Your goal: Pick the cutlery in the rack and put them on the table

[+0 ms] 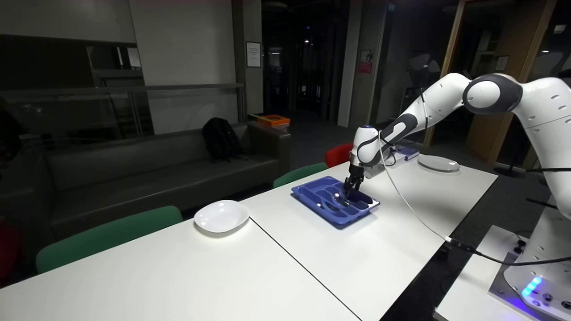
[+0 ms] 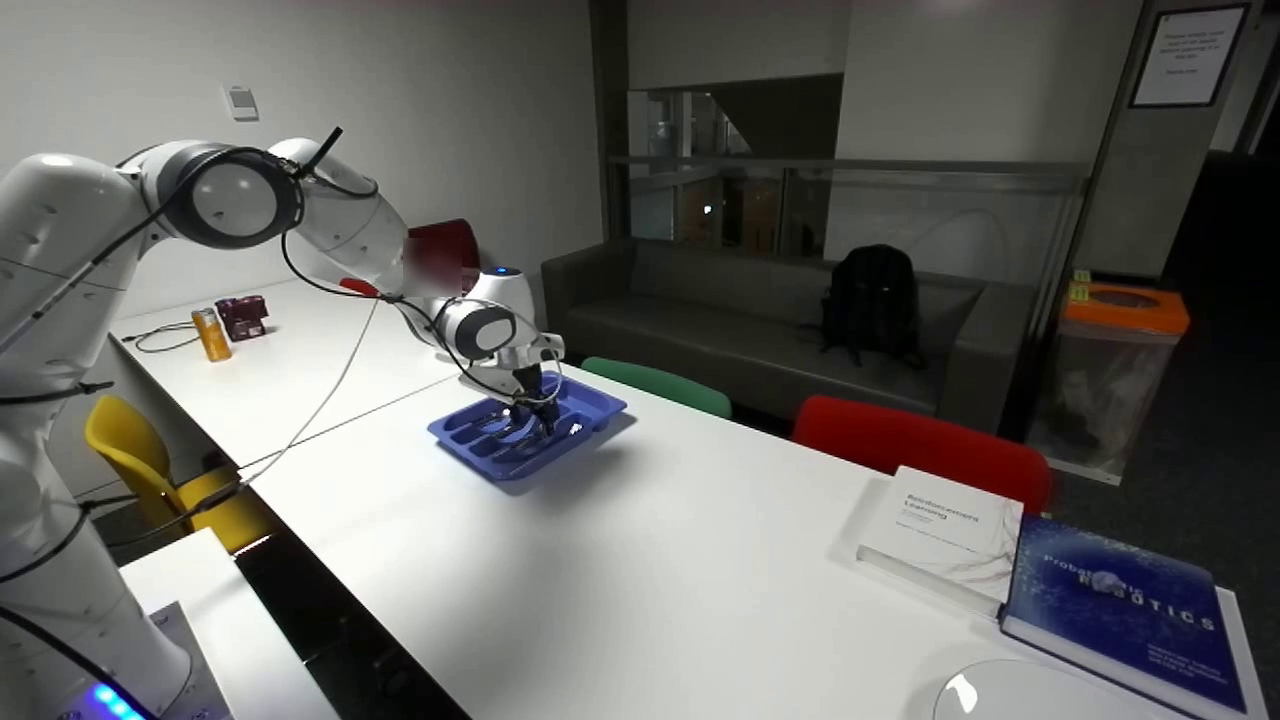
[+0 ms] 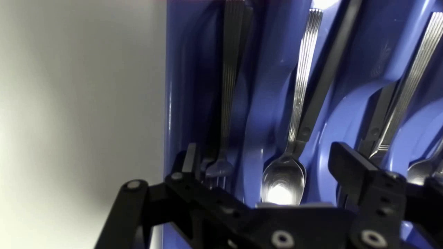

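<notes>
- Black gripper [image 3: 270, 162]: we see the jaws standing wide apart and unloaded.
- Cutlery [image 3: 300, 83]: lies below the gripper in the compartments of the blue plastic rack [image 1: 312, 187]. In the wrist view we identify a fork [image 3: 227, 93] along the edge; a spoon [image 3: 283, 173] and a dark-handled utensil [image 3: 327, 76] share the next compartment.
- Beneath the rack: we find the white table [image 1: 147, 276].
- White dish [image 1: 221, 216]: we locate it near the table seam, well apart from the rack.
- White book [image 2: 940, 535] and blue book [image 2: 1125, 610]: we see them side by side.
</notes>
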`<state>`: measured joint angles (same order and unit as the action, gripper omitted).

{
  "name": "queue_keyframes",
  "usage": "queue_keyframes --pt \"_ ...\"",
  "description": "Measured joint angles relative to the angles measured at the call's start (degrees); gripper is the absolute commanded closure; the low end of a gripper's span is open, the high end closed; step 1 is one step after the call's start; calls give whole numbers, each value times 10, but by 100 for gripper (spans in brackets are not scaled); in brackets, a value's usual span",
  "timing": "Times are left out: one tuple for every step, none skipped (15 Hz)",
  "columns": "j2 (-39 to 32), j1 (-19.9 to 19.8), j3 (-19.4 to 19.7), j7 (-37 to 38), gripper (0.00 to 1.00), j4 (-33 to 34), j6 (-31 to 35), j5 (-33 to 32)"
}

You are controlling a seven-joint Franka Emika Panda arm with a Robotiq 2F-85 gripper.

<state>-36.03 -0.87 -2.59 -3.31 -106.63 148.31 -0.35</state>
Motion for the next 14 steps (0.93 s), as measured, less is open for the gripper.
queue_keyframes --pt "-6 0 0 3 0 4 0 0" --pt "-11 0 0 6 0 8 0 0" --pt "-15 1 3 11 0 12 0 0" --pt "-19 4 8 18 0 16 0 -1" --pt "-23 10 16 28 0 20 0 -5" --pt "-25 16 24 38 0 24 0 -9" --pt "-27 24 33 48 0 27 0 -15" --pt "-28 32 41 57 0 29 0 -21" --pt "-30 38 48 63 0 31 0 -24" --pt "-31 43 53 68 0 33 0 -27" --pt "-32 48 57 72 0 34 -1 -30" --pt "-33 50 59 75 0 36 -2 -31" --pt "-35 53 61 76 0 39 -4 -32" --pt "-35 54 62 76 0 40 -7 -32"
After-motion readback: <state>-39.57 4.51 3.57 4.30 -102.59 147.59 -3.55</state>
